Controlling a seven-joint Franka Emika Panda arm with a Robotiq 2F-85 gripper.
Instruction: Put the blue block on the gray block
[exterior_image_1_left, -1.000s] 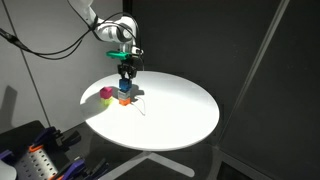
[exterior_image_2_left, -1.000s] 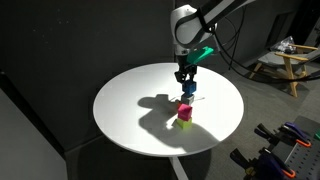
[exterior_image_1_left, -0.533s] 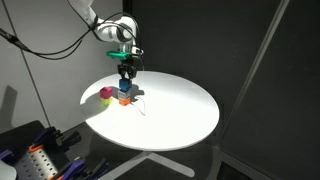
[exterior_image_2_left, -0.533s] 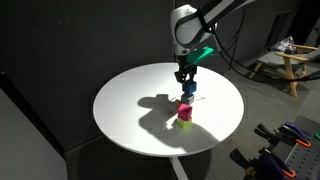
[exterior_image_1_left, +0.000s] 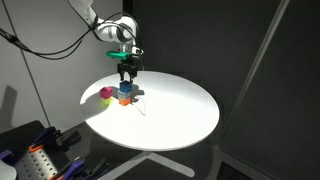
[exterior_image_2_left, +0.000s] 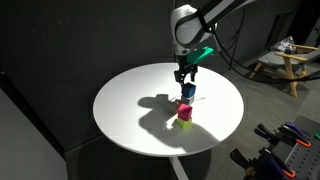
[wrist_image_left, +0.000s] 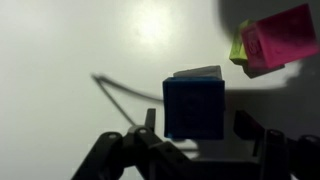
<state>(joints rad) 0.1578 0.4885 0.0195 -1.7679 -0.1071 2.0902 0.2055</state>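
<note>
The blue block (wrist_image_left: 195, 106) sits on top of the gray block (wrist_image_left: 200, 72), of which only a pale sliver shows past the blue block's far edge in the wrist view. My gripper (wrist_image_left: 197, 126) hangs straight over the stack. Its jaws are open, one on each side of the blue block, with a gap showing at the right finger (wrist_image_left: 246, 123). In both exterior views the blue block (exterior_image_1_left: 126, 88) (exterior_image_2_left: 187, 91) is just under the gripper (exterior_image_1_left: 126, 73) (exterior_image_2_left: 184, 78).
A magenta cube (wrist_image_left: 280, 36) (exterior_image_1_left: 107, 94) (exterior_image_2_left: 185, 112) with a yellow-green piece (wrist_image_left: 238, 48) lies close beside the stack. An orange block (exterior_image_1_left: 124, 101) shows at the stack's foot. The round white table (exterior_image_1_left: 175, 115) stretches away from the blocks.
The jaws have parted from the blue block, which stays on the stack. The arm has barely moved.
</note>
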